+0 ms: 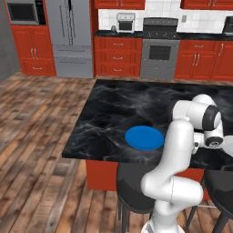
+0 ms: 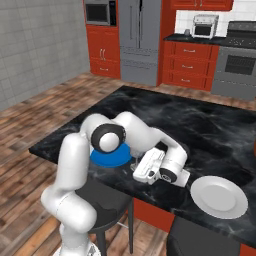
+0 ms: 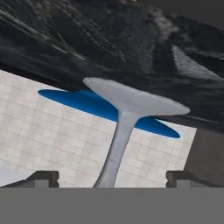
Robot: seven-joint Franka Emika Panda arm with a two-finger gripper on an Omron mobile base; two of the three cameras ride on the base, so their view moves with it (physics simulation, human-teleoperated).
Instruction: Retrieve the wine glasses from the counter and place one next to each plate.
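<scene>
Black marble desk [image 2: 200, 120] carries a wine glass [image 3: 120, 127] beside the blue plate [image 1: 144, 137], tool [image 3: 112, 177] fingers apart; white plate [image 2: 218, 196] apparently awaits its glass.

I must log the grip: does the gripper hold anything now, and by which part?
Nothing is held. The gripper is open, its fingertips wide apart on both sides of the wine glass stem, not touching it.

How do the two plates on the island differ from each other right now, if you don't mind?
The blue plate is bright blue; the white plate is white with a raised rim. The blue plate is partly hidden behind the arm, the white plate lies in full view. Both are round, flat and on the island.
</scene>
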